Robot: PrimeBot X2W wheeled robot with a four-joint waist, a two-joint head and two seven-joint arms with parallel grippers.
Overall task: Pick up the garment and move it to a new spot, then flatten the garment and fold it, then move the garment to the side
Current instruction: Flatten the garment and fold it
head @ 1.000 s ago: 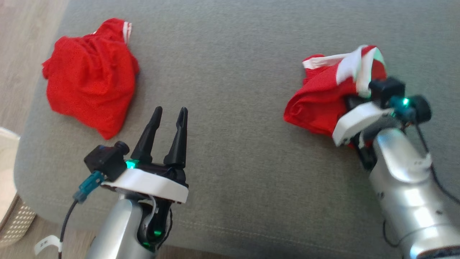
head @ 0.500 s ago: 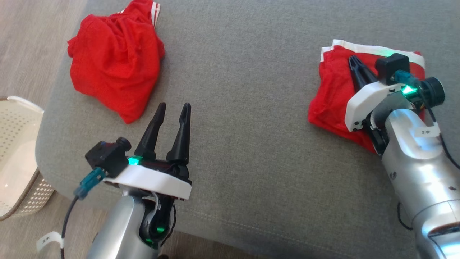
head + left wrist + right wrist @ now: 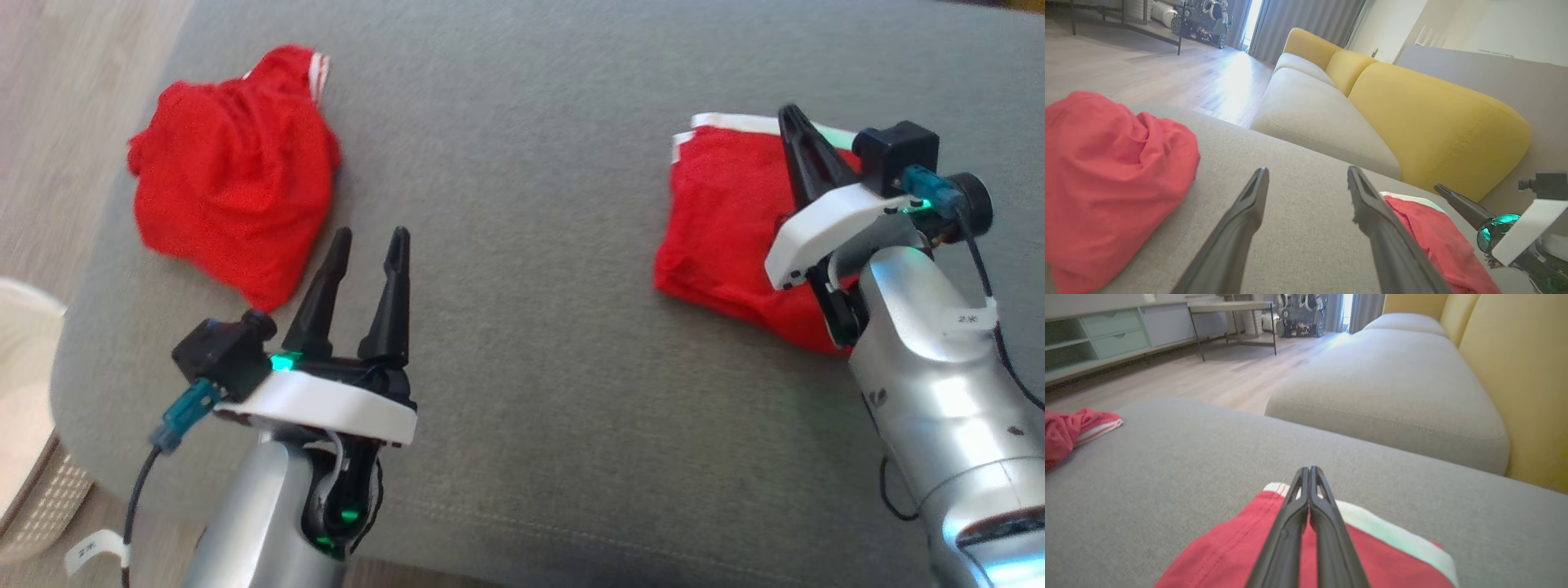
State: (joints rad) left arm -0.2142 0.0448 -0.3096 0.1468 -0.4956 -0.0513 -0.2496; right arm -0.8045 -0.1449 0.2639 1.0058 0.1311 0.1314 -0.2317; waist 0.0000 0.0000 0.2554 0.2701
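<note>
Over folded red garment, R wrist cam shows right claw clenched; left claw spread.

Left end effector fingers spread; right end effector fingers pressed together.

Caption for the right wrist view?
Shut right gripper over the near red garment on a grey cushion.

Small white tag on right forearm: dark print, maybe starting with a 2, too blurred to read. Similar tag on left cable, equally unreadable.
</note>
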